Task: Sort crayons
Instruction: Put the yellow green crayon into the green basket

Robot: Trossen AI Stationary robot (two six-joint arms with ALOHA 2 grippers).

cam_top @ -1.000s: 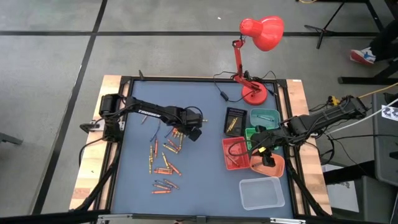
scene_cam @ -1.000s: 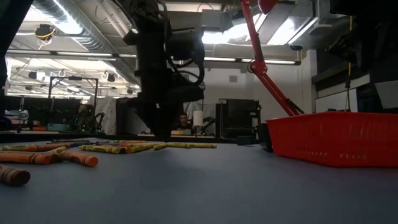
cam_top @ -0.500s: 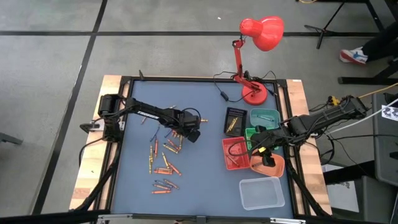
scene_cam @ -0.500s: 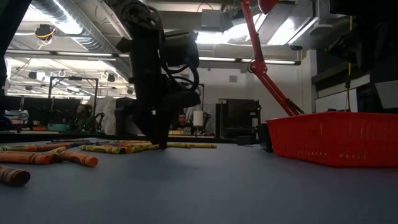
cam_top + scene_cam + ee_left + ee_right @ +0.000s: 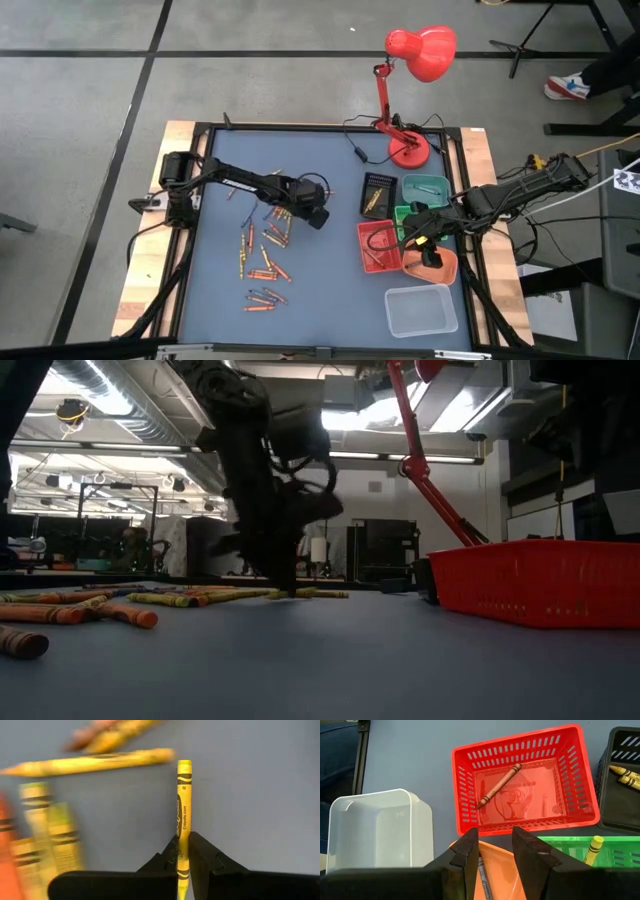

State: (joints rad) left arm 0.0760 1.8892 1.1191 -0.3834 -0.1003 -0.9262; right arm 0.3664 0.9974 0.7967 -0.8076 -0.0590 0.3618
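Many loose crayons (image 5: 262, 270) lie flat on the blue table's left half; they also show in the low view (image 5: 80, 610). My left gripper (image 5: 318, 216) is low over the table just right of that scatter, shut on a yellow crayon (image 5: 183, 800). Other yellow and orange crayons (image 5: 90, 764) lie beside it. My right gripper (image 5: 432, 258) is open and empty over the orange tray (image 5: 500, 865). A red-brown crayon (image 5: 499, 785) lies in the red tray (image 5: 520, 742). My left gripper pinches the yellow crayon's pointed half between its two fingers. The crayon lies along the fingers and sticks out well past their tips. The gripper (image 5: 290, 588) slants down from above, its tips close to the table. Whether the crayon touches the table, I cannot tell.
Trays stand in a group at the right: black (image 5: 378, 193) with yellow crayons, teal (image 5: 425, 187), green (image 5: 405, 215), red (image 5: 378, 262), orange (image 5: 440, 268), and a clear tub (image 5: 420, 310) near the front. A red desk lamp (image 5: 408, 150) stands at the far edge.
My left gripper has gone a little toward the table's right edge, staying low over the table, and the arm above it has tilted a little.
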